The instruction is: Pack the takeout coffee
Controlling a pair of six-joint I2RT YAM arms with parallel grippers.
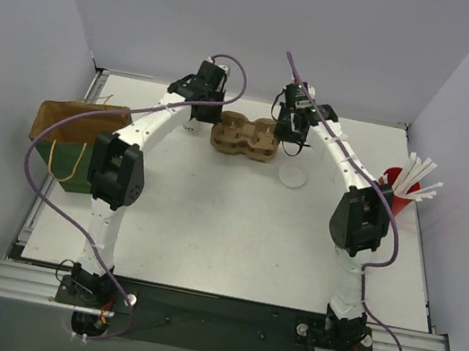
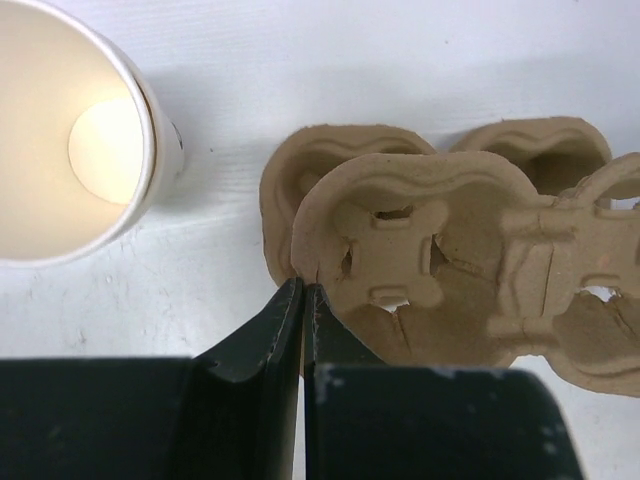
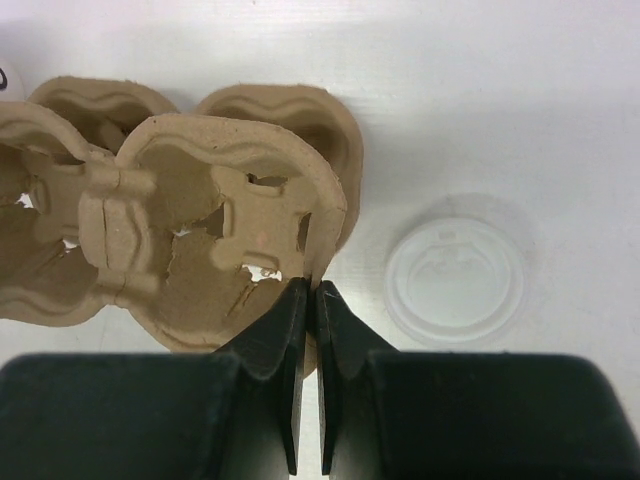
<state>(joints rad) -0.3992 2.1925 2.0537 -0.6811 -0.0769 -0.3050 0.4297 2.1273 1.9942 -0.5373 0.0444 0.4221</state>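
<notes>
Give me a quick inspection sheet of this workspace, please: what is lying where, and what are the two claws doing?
Surface: white table, no spills seen.
Job's things: one open paper cup, no lid on; one lid lying flat on the table, apart; brown cup carrier, seemingly atop a second one.
Clutter: paper bag at the left edge; red cup of straws at the right.
Grippers: left gripper and right gripper pinch opposite ends of the cup carrier's rim.
Cables: purple cables run along both arms.
Surroundings: plain grey walls.
</notes>
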